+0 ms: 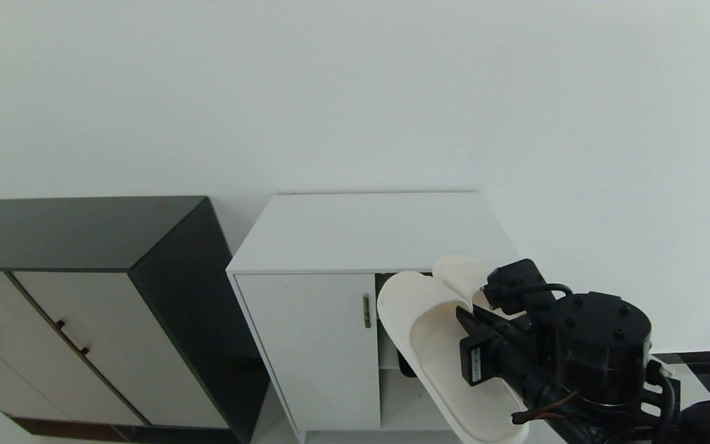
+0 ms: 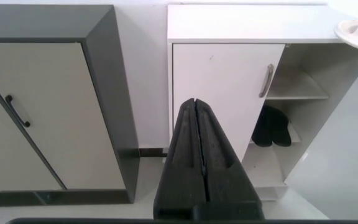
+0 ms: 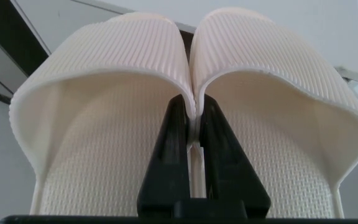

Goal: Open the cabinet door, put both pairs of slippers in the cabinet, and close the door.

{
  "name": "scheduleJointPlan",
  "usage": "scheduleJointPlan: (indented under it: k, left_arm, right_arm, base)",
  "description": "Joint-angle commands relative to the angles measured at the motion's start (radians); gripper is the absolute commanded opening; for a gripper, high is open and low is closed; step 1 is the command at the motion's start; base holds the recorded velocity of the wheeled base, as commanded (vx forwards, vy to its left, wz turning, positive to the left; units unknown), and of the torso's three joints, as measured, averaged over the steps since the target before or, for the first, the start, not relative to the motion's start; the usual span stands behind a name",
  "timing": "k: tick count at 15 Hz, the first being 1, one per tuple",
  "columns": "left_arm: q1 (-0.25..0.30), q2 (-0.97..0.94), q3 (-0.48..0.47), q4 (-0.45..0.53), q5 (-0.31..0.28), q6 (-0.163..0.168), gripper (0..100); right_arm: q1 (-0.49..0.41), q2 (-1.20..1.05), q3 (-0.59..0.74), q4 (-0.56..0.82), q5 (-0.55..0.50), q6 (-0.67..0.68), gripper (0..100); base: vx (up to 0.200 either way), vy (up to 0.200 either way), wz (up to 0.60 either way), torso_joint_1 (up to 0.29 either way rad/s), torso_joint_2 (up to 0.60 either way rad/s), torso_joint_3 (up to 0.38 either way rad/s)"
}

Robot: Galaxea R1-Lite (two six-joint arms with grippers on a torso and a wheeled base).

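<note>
- Left fingers [image 2: 186, 155], right under my lens: pressed together, holding nothing, facing the closed left door [image 2: 222, 93].
- White cabinet [image 1: 361, 231] in the middle: its right half stands open, and the dark slippers [image 2: 272, 127] sit on a shelf inside.
- Right fingers [image 3: 178, 149] are pinching the cream slippers [image 1: 441, 345] by their touching inner edges. The toes point at the opening just ahead, so this arm is nearer.
- No writing I can read anywhere.

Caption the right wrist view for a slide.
Right pincer shut on the touching inner edges of a pair of white slippers.
</note>
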Motion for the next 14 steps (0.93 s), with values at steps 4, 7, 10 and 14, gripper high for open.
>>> scheduleJointPlan:
  k: [4, 7, 10, 14]
  left_arm:
    - [0.0, 0.001, 0.0, 0.0, 0.001, 0.0, 0]
    - [0.0, 0.001, 0.0, 0.0, 0.001, -0.002, 0]
    - [0.0, 0.001, 0.0, 0.0, 0.001, -0.002, 0]
    - [0.0, 0.001, 0.0, 0.0, 0.001, -0.002, 0]
  right_arm:
    - [0.0, 0.021, 0.002, -0.003, 0.0, 0.0, 0]
    - [0.007, 0.021, 0.007, -0.011, 0.001, 0.0, 0]
    - [0.014, 0.022, 0.008, -0.014, 0.001, 0.0, 0]
    - [0.014, 0.024, 0.01, -0.014, 0.001, 0.0, 0]
  base:
    - [0.0, 0.0, 0.0, -0.162, 0.36, 0.2]
    - [0.0, 0.0, 0.0, -0.178, 0.4, 0.219]
    - [0.0, 0.0, 0.0, -0.225, 0.52, 0.289]
    - [0.0, 0.0, 0.0, -0.23, 0.55, 0.319]
